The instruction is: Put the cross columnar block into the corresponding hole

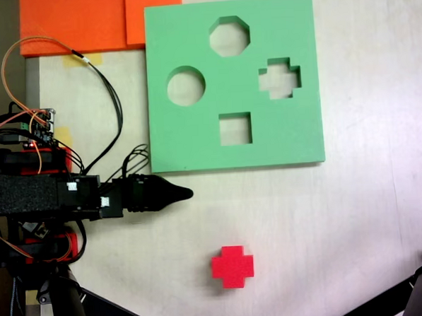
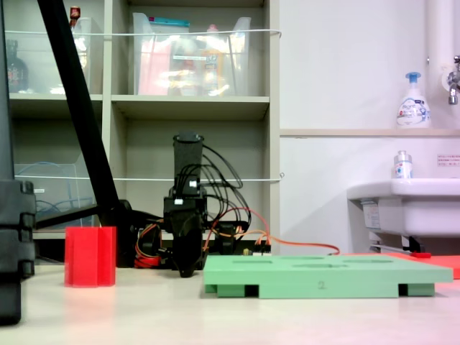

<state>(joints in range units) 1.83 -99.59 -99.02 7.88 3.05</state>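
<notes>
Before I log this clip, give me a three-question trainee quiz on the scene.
1. True or false: the red cross block already sits in the green board.
2. In the top-down fixed view, which cutout lies nearest the board's right edge? A circle, B cross, C square.
3. Fill in: the block stands ___ on the table, apart from the gripper.

Key: 1 false; 2 B, the cross hole; 3 upright.

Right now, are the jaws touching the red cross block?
Apart. The top-down fixed view shows bare table between the gripper and the cross columnar block, which stands alone below and to the right.
</notes>
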